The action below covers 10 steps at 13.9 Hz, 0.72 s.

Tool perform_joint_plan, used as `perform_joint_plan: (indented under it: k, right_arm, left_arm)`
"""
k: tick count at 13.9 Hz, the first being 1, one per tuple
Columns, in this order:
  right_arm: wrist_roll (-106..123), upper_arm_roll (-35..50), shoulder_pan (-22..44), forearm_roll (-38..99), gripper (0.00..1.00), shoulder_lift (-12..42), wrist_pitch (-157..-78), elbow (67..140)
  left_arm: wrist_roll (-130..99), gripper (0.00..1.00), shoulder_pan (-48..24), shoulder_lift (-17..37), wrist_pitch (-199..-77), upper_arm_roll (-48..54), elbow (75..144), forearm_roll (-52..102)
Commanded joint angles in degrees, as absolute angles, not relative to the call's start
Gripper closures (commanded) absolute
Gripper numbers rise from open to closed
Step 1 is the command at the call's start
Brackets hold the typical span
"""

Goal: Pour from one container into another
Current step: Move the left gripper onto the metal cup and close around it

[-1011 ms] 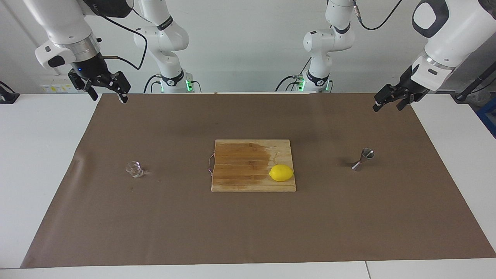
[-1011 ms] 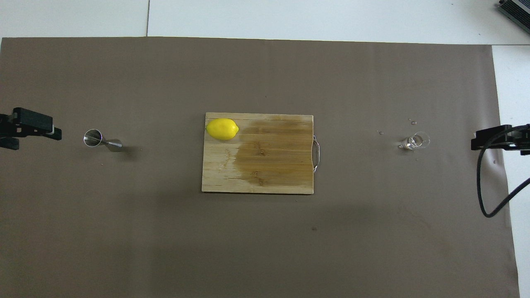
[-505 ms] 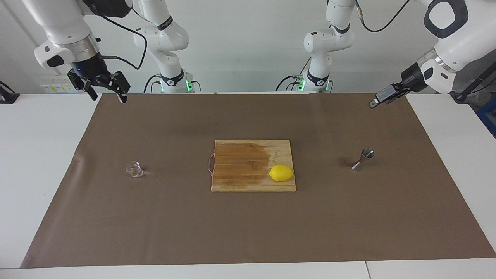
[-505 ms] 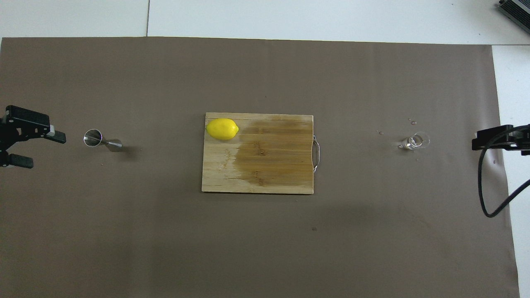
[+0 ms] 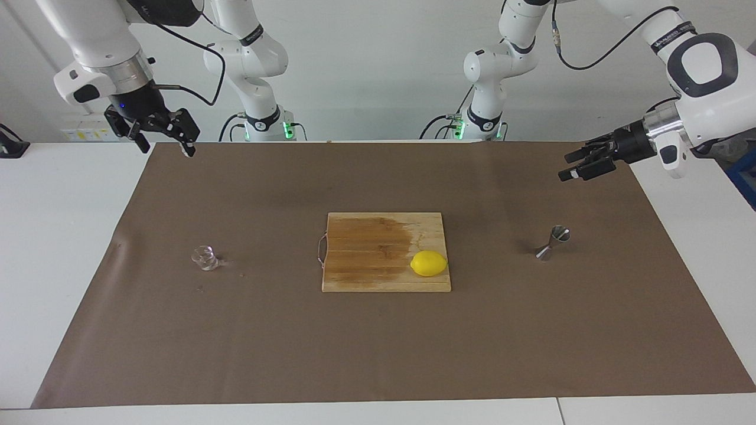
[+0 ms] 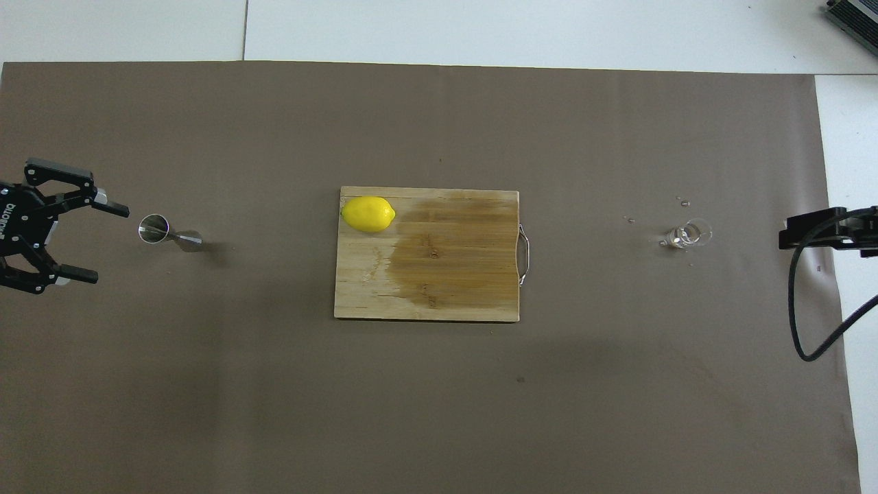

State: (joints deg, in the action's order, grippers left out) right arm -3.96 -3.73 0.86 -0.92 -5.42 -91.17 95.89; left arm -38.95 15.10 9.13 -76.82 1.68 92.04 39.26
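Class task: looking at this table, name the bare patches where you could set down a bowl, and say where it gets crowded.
Bare brown mat lies between the cutting board and the table edge farthest from the robots, between board and glass cup, and between board and jigger. It is tightest on the board's corner holding the lemon, and around the jigger, where the open left gripper hovers.

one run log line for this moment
left gripper: open, near jigger | right gripper: open, waiting | glass cup: untouched | pour: not started
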Motion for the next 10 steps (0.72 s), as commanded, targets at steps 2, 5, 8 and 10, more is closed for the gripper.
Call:
perform_joint_plan:
  k: [2, 5, 8, 10]
  right_arm:
    - [-3.1, -4.2, 1.1, 0.4, 0.00, -6.7, -91.2, 97.1]
    - [-3.1, -4.2, 1.1, 0.4, 0.00, -6.7, -91.2, 97.1]
    - [-3.1, -4.2, 1.1, 0.4, 0.00, -6.7, -91.3, 97.1]
    - [-3.1, -4.2, 1.1, 0.4, 0.00, -6.7, -91.3, 97.1]
  left_arm:
    - [-48.8, 0.00, 17.4, 11.1, -75.1, 1.8, 92.5, 47.3]
    - [-51.7, 0.00, 17.8, 13.4, -75.1, 1.8, 92.5, 51.5]
    - [-51.8, 0.00, 19.5, 16.3, -74.3, 1.8, 92.5, 54.6]
    - [-51.8, 0.00, 21.6, 17.8, -73.9, 1.9, 93.1, 57.0]
